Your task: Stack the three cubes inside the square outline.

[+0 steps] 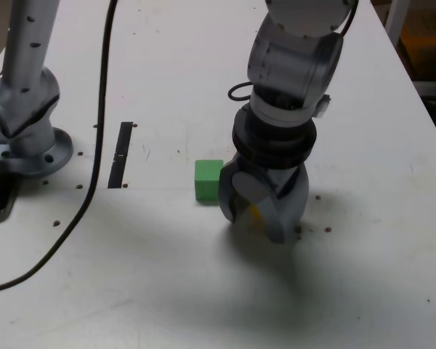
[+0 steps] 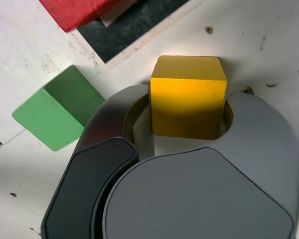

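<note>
surface: a white tabletop [image 1: 167, 276] is carrying a straight black tape strip [image 1: 120, 154], with a black cable hanging above the table.
gripper: the grey gripper [image 1: 264, 211] is pointing down at the table, its jaws sitting against both sides of the small matte yellow cube [image 2: 188, 97], clamping it.
green cube: the matte green cube [image 1: 208, 180] is resting on the table just beside the gripper, on the exterior view's left.
red cube: the matte red cube [image 2: 79, 11] is showing only in the wrist view, next to a dark patch [image 2: 127, 27], near the yellow one.
</note>
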### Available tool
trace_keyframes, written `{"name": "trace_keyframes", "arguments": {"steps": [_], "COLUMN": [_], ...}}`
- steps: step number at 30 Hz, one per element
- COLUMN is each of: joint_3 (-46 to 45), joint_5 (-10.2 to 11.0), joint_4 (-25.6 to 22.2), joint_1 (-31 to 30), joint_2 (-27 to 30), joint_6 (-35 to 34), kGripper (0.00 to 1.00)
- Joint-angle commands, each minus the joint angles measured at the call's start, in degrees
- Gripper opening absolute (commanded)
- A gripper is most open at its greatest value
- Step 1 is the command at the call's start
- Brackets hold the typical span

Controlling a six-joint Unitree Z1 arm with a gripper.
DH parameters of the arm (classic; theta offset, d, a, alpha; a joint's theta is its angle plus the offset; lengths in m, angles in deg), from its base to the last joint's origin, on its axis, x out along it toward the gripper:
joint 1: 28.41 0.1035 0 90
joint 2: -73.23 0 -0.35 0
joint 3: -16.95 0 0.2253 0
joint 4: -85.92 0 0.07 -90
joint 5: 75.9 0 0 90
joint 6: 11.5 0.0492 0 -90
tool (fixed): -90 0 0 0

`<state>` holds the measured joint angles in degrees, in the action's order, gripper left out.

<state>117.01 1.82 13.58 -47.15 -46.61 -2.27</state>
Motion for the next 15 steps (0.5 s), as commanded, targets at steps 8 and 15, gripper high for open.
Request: {"name": "trace_keyframes", "arguments": {"steps": [8,15], "joint_3": [0.8,4.4], "joint_5": [-0.8,0.0], "joint_4": [-3.5,-7.3], "joint_1": [-1.7,-1.4], "joint_2": [5.8,9.6], "joint_6": [-4.1,-7.2], "kGripper": [0.2,0.2]}}
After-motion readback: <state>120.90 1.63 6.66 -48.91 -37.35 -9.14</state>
